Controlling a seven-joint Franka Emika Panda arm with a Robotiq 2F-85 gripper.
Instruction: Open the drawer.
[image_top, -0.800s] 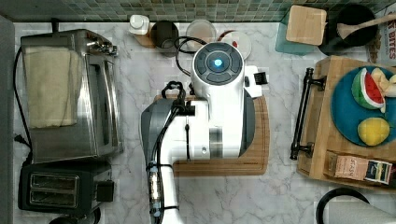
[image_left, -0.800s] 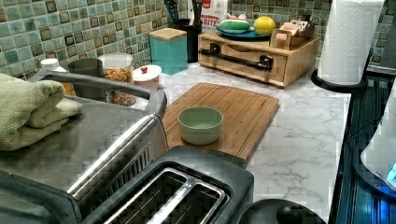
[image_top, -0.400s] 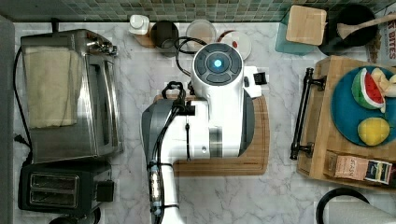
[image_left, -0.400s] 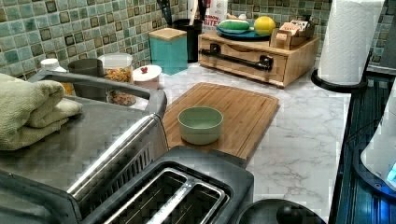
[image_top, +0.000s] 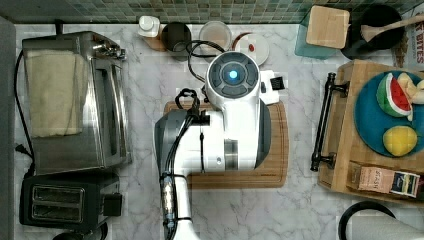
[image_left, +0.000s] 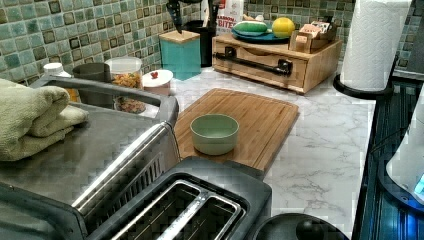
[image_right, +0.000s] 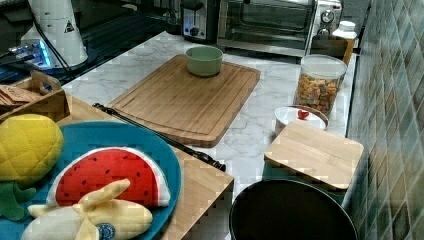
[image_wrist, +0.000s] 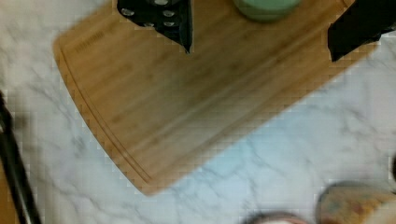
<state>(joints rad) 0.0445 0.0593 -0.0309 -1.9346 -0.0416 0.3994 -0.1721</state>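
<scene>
One black pincer (image_wrist: 259, 35), fingers spread wide and empty, hangs over the bamboo cutting board (image_wrist: 187, 98); the light bamboo drawer (image_left: 260, 67) sits shut, upper middle of left view. Approach crooked and a finger could skid off its black bar handle (image_top: 322, 122).

Even, fairly bright light falls on the marble worktop (image_top: 300, 210), with soft, short shadows. The toaster oven (image_top: 107, 100) carries pale glare in the top view, and a blue lamp glows on the arm (image_top: 233, 75). All views look blocky from compression. The wrist view is soft, blurring the board (image_wrist: 187, 93) and the jars near it.
</scene>
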